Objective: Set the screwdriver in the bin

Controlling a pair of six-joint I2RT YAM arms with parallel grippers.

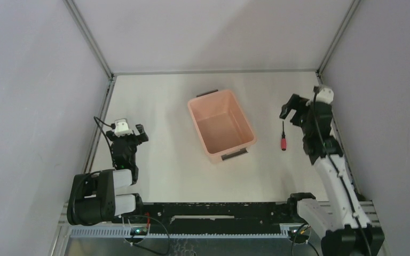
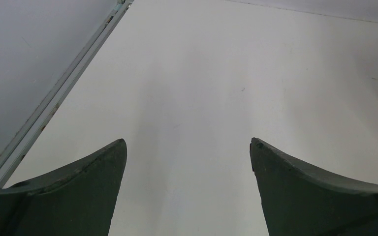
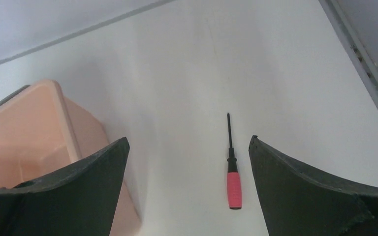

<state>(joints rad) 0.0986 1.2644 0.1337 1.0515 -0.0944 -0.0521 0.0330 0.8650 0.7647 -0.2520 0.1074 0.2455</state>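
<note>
The screwdriver (image 1: 283, 138), red handle and thin black shaft, lies flat on the white table right of the bin, shaft pointing away. The salmon-pink bin (image 1: 221, 126) stands mid-table, empty, with dark grey handles at its short ends. My right gripper (image 1: 292, 113) is open and empty, raised above the table just beyond the screwdriver. In the right wrist view the screwdriver (image 3: 233, 169) lies below and between the jaws, nearer the right finger, with the bin (image 3: 34, 132) at the left. My left gripper (image 1: 131, 134) is open and empty at the left, over bare table (image 2: 189, 142).
Grey walls and metal frame rails (image 1: 99, 128) enclose the table on three sides. The right rail (image 3: 364, 59) runs well off to the screwdriver's right. The arm bases and a cable track (image 1: 213, 213) line the near edge.
</note>
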